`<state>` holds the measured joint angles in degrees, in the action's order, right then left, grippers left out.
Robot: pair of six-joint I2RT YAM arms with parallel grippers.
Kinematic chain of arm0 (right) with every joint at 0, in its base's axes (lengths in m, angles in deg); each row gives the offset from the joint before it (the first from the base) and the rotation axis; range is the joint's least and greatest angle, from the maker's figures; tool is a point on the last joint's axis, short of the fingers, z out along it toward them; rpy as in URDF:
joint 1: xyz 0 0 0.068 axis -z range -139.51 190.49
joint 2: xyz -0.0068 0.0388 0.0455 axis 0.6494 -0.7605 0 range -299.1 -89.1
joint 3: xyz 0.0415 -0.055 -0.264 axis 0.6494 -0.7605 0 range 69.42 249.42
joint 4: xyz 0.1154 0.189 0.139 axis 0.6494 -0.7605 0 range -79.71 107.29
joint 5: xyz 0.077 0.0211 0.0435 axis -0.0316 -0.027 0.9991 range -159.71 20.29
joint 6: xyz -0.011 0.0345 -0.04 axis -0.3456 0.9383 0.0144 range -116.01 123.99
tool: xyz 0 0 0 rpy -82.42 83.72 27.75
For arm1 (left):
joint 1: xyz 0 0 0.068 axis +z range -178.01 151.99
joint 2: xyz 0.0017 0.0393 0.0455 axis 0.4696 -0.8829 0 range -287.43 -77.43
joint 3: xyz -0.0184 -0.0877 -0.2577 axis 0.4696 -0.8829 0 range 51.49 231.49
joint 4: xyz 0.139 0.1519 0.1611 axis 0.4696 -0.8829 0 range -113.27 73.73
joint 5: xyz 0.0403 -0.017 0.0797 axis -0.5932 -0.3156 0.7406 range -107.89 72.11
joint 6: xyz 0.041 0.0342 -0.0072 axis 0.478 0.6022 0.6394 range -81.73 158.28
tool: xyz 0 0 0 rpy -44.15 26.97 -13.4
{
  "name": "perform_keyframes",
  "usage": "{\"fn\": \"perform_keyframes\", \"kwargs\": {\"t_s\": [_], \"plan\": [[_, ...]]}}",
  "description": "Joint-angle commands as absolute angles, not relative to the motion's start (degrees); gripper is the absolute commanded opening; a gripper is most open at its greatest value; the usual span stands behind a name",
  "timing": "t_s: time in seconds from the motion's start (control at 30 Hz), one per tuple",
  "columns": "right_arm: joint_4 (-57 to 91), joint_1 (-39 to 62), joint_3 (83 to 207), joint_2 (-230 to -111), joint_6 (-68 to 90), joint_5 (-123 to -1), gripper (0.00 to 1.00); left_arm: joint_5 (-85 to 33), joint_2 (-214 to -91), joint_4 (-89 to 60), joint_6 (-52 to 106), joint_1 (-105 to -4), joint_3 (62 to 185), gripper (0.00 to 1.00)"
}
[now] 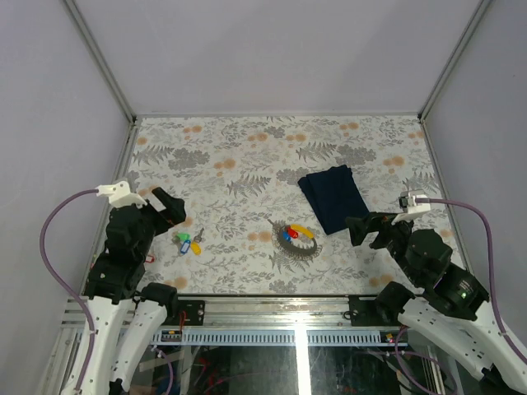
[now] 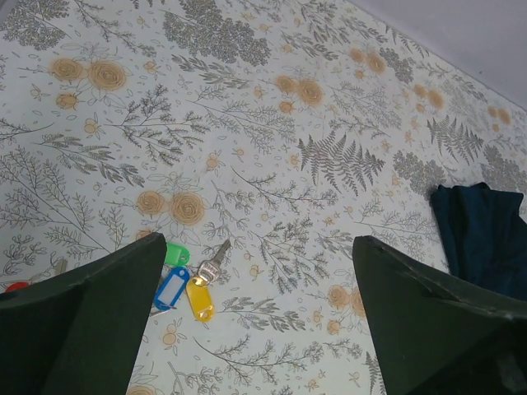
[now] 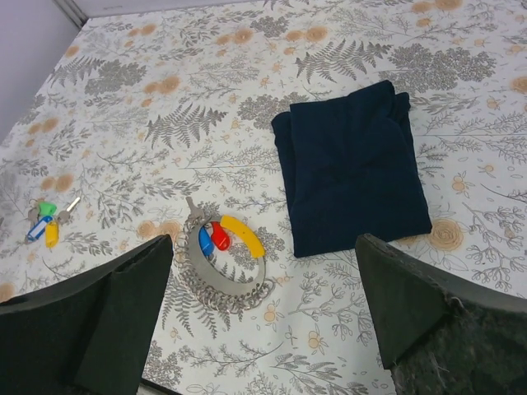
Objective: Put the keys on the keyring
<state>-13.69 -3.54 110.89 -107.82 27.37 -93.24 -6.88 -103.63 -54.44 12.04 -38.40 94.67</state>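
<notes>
One large silvery round metal keyring (image 1: 296,240) with a toothed, chain-like rim lies flat on the floral-patterned table cover (image 1: 247,156). Three plastic tags rest inside and across it: one red, one blue and one longer yellow one. Any writing on their faces is too small to read.

Well apart from the keyring, on its left in the top view, lies one cluster of small silver metal keys (image 1: 189,243). It carries three oval plastic tags, one green, one blue and one yellow. In the left wrist view one bare key blade pokes out from between them. How many keys the cluster holds cannot be told, and no lettering on the tags can be made out.

One dark navy folded cloth (image 1: 332,197) lies near the keyring, beyond it and to its right. Its near corner is close to the yellow tag but not touching.

The left gripper (image 1: 167,210) hangs above the table on the far side of the keys from the keyring, its two fingers spread wide and holding nothing. The right gripper (image 1: 369,229) hangs to the right of the keyring, just this side of the cloth. Its fingers are likewise spread wide and empty.
</notes>
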Motion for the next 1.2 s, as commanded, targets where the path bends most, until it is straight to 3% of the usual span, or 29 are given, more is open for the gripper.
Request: {"fn": "perform_keyframes", "kwargs": {"t_s": [0.0,0.37,0.53,0.77,1.03,1.17], "plan": [[-12.9,-3.36,111.57,-107.97,25.74,-96.25,0.99,-5.71,-104.34,-50.9,11.45,-37.99,94.47,1.0],[-19.91,-3.36,115.2,-118.13,30.54,-98.15,0.99,-1.59,-114.27,-54.77,7.39,-38.02,96.43,1.0],[-22.1,-3.36,119.92,-127.74,30.72,-89.33,0.99,-5.75,-120.94,-56.39,6.73,-37.99,99.59,1.0],[-13.17,-3.36,113.6,-126.26,28.39,-81.62,0.99,-10.25,-126.05,-52.98,5.65,-38.02,100.42,1.0],[-14.6,-3.35,113.89,-133.73,27.3,-75.05,0.99,-7.15,-129.04,-51.96,0.71,-38.07,96.64,1.0],[-13.22,-3.36,112.67,-138.23,28.73,-72.15,0.94,-5.6,-132.34,-50.26,-1.78,-38.48,94.37,1.0]]}}
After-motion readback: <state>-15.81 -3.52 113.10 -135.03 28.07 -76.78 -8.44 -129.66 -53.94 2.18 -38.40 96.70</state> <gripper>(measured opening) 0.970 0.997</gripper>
